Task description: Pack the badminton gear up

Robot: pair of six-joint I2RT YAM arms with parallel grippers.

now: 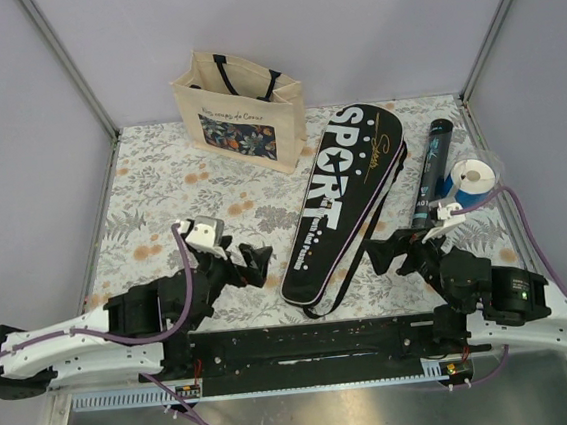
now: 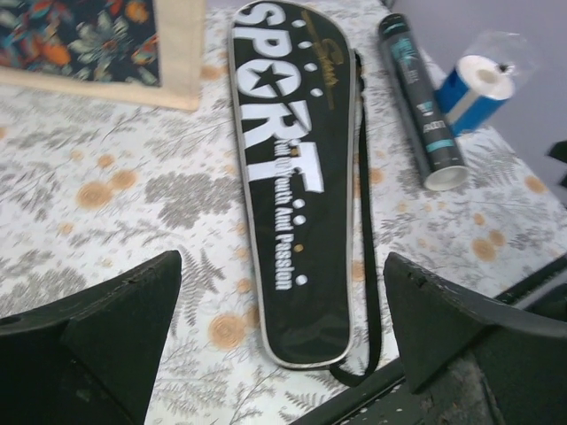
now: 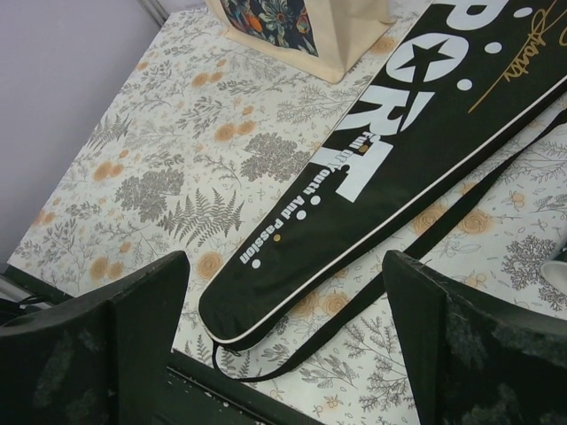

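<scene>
Fingers fill both my wrist views, spread wide, gripping nothing: left gripper point(image 1: 260, 260) and right gripper point(image 1: 380, 255) flank the narrow end of the SPORT cover point(image 1: 341, 202). I see it flat mid-table point(image 1: 162, 199), strap alongside. On its right lies the black tube point(image 1: 432, 173), blue-and-white roll point(image 1: 471, 179) just beside. Tote bag point(image 1: 240, 96) stands behind.

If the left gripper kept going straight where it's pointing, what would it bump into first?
Probably the wall beyond the table, passing over the black SPORT cover: it lies straight ahead of the open left gripper. The gripper is almost level, so the table shouldn't come first; depth is unclear.
</scene>
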